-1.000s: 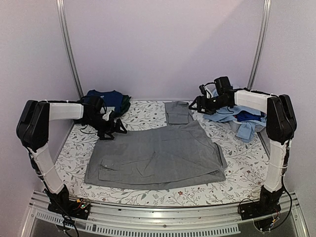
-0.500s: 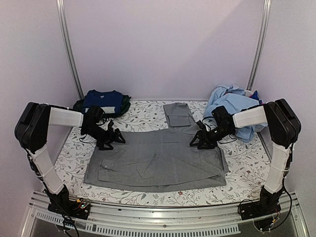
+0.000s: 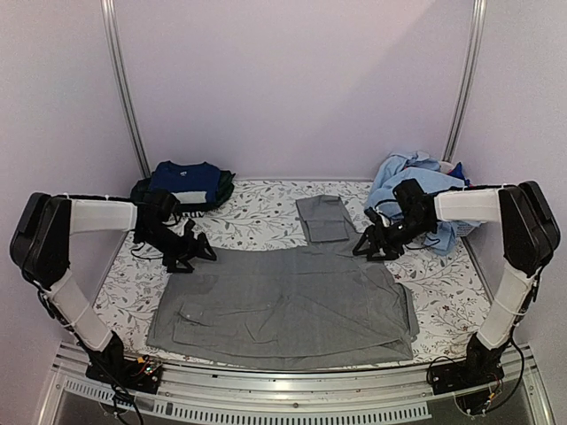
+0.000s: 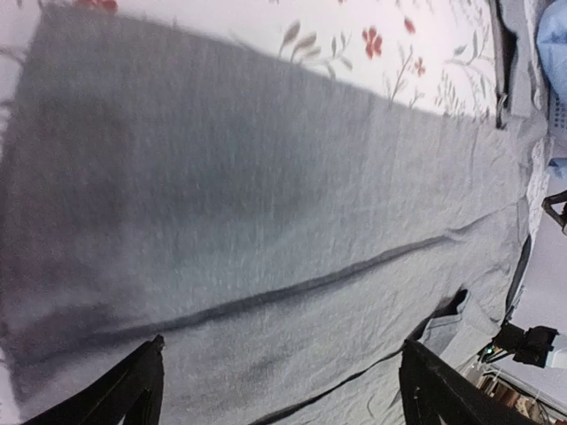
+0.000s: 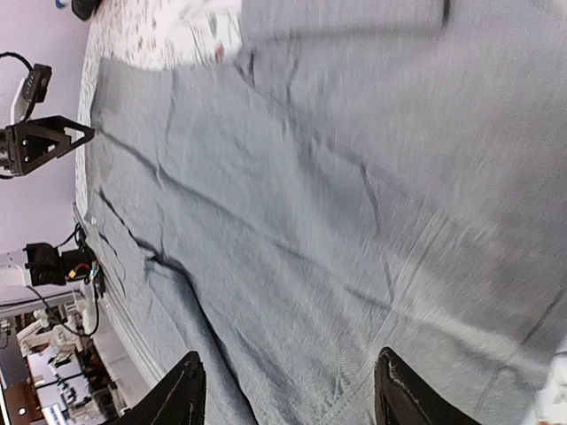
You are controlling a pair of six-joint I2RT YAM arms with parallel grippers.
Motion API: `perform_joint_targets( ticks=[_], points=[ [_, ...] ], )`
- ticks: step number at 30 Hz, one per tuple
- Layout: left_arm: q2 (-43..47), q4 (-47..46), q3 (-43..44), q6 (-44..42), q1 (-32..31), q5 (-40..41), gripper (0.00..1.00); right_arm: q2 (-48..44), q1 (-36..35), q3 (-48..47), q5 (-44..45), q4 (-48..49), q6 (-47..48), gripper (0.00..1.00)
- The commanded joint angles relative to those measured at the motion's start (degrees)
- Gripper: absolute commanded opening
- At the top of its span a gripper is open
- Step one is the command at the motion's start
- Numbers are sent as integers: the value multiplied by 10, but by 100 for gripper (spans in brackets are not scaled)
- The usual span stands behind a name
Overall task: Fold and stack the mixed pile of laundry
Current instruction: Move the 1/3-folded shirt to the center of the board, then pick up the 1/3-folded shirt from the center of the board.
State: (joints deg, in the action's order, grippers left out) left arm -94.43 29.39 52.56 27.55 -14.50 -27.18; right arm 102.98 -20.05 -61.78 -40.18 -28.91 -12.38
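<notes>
White sheet [image 3: 257, 211] with leafy floral vines

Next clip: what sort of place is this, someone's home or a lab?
Probably a lab test booth, not a home: plain walls with metal rails, an aluminium frame along the near edge, and a floral sheet under the grey shirt.

Grey shirt [image 3: 283, 297] spread flat; left pincer [image 3: 197, 252], right pincer [image 3: 363, 248] at far corners.

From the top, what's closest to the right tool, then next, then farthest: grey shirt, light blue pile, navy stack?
1. Grey shirt, under the right tool.
2. Light blue pile, just behind, back right.
3. Navy stack, back left.
</notes>
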Motion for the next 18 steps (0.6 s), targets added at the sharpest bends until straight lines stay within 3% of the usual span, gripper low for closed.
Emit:
perform_joint_targets(
  ticks=[1,6,18],
  points=[
    [-41,33,95,-40,61,23,92,29,33,-145,82,-38,30,63],
    [-91,38,168,-52,98,26,93,112,34,-274,175,-84,69,56],
    [-166,30,228,-43,103,35,91,273,18,-413,183,-109,76,54]
  ],
)
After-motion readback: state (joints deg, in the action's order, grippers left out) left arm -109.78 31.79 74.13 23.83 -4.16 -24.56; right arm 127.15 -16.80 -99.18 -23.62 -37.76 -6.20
